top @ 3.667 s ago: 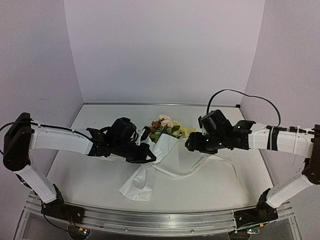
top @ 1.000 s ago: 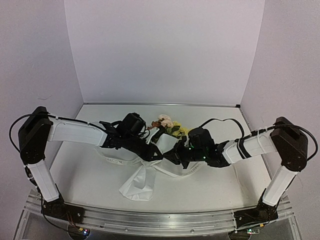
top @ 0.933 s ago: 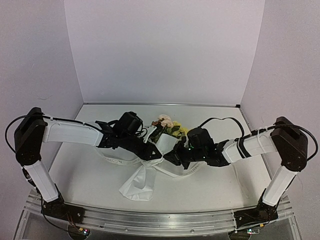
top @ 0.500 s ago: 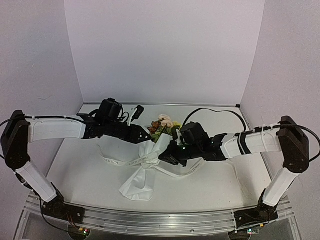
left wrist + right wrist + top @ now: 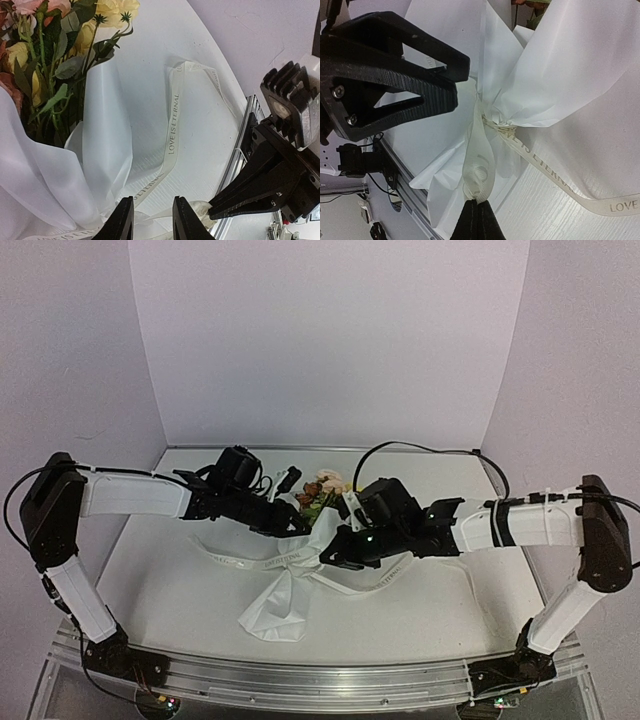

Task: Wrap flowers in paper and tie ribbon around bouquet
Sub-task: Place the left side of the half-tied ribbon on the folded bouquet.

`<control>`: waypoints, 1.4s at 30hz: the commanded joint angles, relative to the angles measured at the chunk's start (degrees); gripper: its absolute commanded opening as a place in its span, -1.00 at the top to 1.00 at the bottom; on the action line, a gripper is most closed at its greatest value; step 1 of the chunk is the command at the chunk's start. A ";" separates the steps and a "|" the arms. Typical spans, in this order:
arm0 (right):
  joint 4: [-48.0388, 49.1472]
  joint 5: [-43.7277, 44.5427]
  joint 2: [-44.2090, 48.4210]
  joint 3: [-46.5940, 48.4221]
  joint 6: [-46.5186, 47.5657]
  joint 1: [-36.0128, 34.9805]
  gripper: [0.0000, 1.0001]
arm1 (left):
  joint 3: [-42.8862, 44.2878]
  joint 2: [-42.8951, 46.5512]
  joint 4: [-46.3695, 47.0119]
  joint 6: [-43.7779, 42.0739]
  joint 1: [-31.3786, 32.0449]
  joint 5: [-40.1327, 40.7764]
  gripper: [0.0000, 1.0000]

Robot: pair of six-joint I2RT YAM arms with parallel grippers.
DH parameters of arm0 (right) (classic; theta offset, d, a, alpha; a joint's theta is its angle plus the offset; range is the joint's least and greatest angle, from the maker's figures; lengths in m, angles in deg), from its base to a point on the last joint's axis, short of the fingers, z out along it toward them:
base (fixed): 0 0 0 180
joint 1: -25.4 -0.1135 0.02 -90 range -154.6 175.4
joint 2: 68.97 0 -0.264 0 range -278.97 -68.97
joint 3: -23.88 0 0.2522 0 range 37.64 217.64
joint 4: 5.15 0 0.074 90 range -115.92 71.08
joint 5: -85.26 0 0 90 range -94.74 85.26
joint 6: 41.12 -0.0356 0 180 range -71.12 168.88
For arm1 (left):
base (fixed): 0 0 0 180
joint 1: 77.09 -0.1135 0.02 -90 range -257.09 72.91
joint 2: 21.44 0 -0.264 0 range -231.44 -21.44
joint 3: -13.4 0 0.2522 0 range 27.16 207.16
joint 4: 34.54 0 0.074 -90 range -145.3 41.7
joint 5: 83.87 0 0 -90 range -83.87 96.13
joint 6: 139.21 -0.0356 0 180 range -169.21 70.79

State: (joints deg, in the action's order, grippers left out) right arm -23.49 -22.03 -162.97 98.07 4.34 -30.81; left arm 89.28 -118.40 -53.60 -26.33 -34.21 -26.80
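- The bouquet is laid flat near the middle of the table, with the blooms toward the far wall and the loose tail of the wrap toward the arm bases.
- The flowers, yellow, pink and cream with green leaves, are seen above the wide rim of the paper.
- The paper is gathered into a narrow neck, below which it is flared out again in a crumpled fan.
- The ribbon is wound round that neck, and the printed words "LOVE IS ETERNAL" can be read along it.
- One length of ribbon is trailed over the table to the left of the bouquet and another to the right, both lying loose in curves.
- The right hand is pressed together on a short loop of ribbon just beside the neck, with the strip pinched between its tips.
- The left hand is held somewhat spread, its fingers apart and nothing seen clamped between them.
- The left hand is poised just beside the neck, on the side opposite the right hand and close over paper and ribbon.
- Whether the left fingers are touching the paper cannot be told.
- The two hands are set near each other across the neck, tips facing and apart.
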 commanded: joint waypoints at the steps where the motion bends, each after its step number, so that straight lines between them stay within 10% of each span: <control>1: -3.51 2.73 1.11 2.63 2.87 -0.65 1.00 | -1.67 -0.73 -0.70 0.95 1.57 -1.27 0.50; 13: -7.98 8.22 1.16 2.95 3.01 -1.50 1.00 | -6.48 -0.53 0.36 4.07 3.74 1.33 0.97; 27: -13.76 17.20 -4.66 7.05 -0.24 -1.76 1.00 | -6.41 5.57 0.41 3.39 3.37 2.46 0.72; 42: -16.43 26.11 -7.86 12.05 -8.35 -1.59 1.00 | -6.46 -0.28 0.06 2.30 4.32 -1.04 0.98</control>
State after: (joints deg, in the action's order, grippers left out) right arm -39.44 1.53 -169.87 105.94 -3.33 -32.42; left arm 82.06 -115.96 -54.32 -23.69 -30.15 -27.32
